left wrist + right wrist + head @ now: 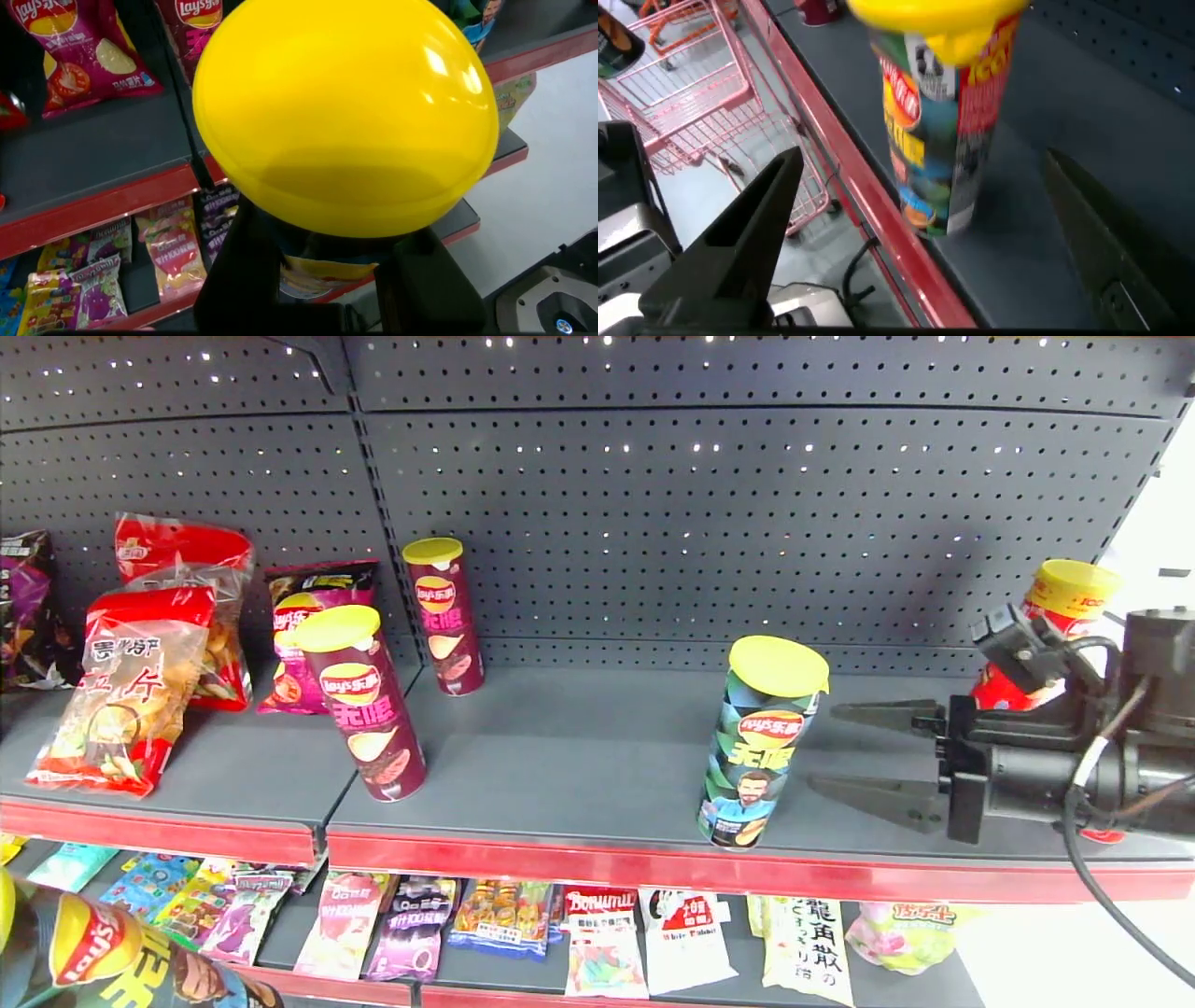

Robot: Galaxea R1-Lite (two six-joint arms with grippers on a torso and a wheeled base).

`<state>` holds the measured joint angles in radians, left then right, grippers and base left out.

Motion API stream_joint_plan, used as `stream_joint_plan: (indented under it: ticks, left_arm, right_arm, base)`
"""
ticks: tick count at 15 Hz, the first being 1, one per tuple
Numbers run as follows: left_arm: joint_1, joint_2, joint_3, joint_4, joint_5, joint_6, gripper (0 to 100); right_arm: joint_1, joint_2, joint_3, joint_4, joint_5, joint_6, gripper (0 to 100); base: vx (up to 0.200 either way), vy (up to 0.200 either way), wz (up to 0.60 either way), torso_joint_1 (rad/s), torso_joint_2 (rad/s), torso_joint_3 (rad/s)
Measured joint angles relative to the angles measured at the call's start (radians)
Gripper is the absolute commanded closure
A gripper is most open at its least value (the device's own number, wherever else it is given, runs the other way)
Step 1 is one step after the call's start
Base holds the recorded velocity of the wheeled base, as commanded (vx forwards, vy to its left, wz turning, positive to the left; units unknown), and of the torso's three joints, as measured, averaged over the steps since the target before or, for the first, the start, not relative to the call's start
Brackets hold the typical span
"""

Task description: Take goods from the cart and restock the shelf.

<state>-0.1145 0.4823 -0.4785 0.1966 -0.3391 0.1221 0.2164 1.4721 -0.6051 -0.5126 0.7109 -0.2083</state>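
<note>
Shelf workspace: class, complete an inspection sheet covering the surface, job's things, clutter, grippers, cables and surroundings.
Surface: grey metal shelf with a red front edge, partly bare.
Job's things: teal patterned crisp tube with a yellow lid, upright near the front edge; second yellow-lidded tube held in the left gripper.
Clutter: two maroon crisp tubes, red snack bags, red tube behind the right arm, flat packets on the lower shelf.
Grippers: left gripper shut on its tube; right gripper open, beside the teal patterned crisp tube, not touching.
Cables: black cable hanging from the right arm.
Surroundings: grey pegboard back panel; pink wire cart on the floor before the shelf.
</note>
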Motion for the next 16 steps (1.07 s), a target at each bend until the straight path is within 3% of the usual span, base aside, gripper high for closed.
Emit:
stream_joint_plan:
  ticks: [3,7,9,11,13,16]
  left_arm:
    - [0.000,0.013,-0.008,-0.025,0.002,-0.001,100]
    - [0.000,0.065,-0.034,-0.039,-0.002,-0.002,100]
    - [0.000,0.083,-0.035,-0.042,-0.001,-0.001,100]
    - [0.000,0.089,-0.035,-0.044,-0.016,-0.007,100]
    - [0.000,0.087,-0.029,-0.045,-0.041,-0.010,100]
    - [-0.001,0.075,-0.020,-0.045,-0.051,-0.012,100]
  right_arm:
    - [-0.026,-0.209,0.135,0.006,-0.132,0.003,0]
    - [-0.051,-0.597,0.333,0.027,-0.496,0.074,0]
    - [-0.069,-0.806,0.406,0.145,-0.610,0.100,0]
    - [-0.091,-1.035,0.442,0.400,-0.687,0.102,0]
    - [-0.109,-1.220,0.457,0.560,-0.771,0.094,0]
    - [-0.123,-1.335,0.518,0.610,-0.907,0.132,0]
  base:
    - [0.000,0.000,0.00,0.000,0.00,0.000]
    - [0.000,0.000,0.00,0.000,0.00,0.000]
    - [0.000,0.000,0.00,0.000,0.00,0.000]
    - [0.000,0.000,0.00,0.000,0.00,0.000]
    - [0.000,0.000,0.00,0.000,0.00,0.000]
    - [0.000,0.000,0.00,0.000,0.00,0.000]
